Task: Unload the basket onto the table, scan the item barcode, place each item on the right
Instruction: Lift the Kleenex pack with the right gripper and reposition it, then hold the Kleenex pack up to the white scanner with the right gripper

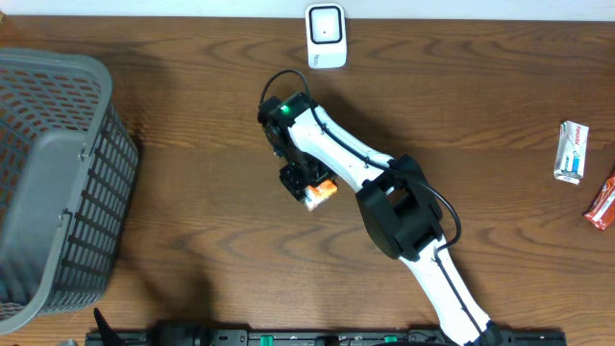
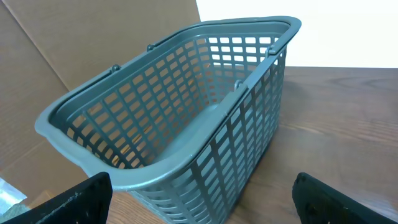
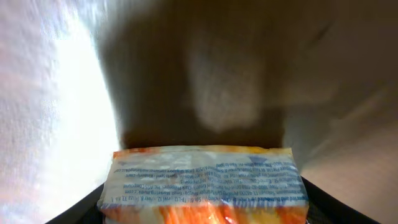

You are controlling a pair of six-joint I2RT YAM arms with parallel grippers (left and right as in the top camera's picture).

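An orange and white snack packet [image 3: 205, 183] with blue print fills the gap between the fingers of my right gripper [image 3: 205, 214], touching both sides. From overhead, the right gripper [image 1: 306, 187] points down at mid-table with the packet's [image 1: 321, 195] orange end sticking out to its right. The white barcode scanner [image 1: 326, 36] stands at the table's far edge, well beyond the gripper. My left gripper [image 2: 202, 202] is open with nothing between its black fingers [image 2: 81, 199], just in front of the grey basket [image 2: 186, 106].
The grey plastic basket [image 1: 58, 183] takes up the left side of the table. A white and blue packet [image 1: 571, 152] and a red packet [image 1: 602, 204] lie at the right edge. The right arm [image 1: 404, 211] crosses the table's middle.
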